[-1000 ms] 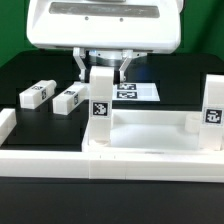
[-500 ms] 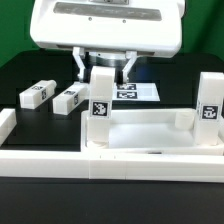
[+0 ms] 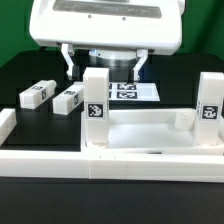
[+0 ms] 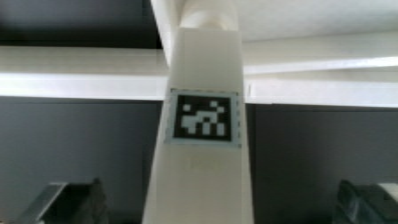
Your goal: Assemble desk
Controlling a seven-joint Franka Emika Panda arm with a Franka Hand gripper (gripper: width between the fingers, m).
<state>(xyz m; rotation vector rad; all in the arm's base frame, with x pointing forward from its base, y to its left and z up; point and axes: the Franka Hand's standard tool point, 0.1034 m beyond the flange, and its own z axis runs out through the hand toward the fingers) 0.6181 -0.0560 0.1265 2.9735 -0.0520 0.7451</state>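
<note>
Now: hand (image 3: 103,72) spread wide, holding nothing, fingers (image 4: 71,203) clear on either side of upright leg block (image 3: 95,97). Block stands at a corner of tabletop (image 3: 150,152), which lies along table's (image 3: 18,68) camera-side edge. Loose leg blocks (image 3: 35,95) lie near the exterior view's left edge.

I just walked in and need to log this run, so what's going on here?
The arm is putting a desk together. Its gripper hangs open over an upright leg on the tabletop, with the jaws either side of the leg and not touching it. A second leg stands at the tabletop's end on the exterior view's right. Two more legs lie loose on the table, not yet fitted.
</note>
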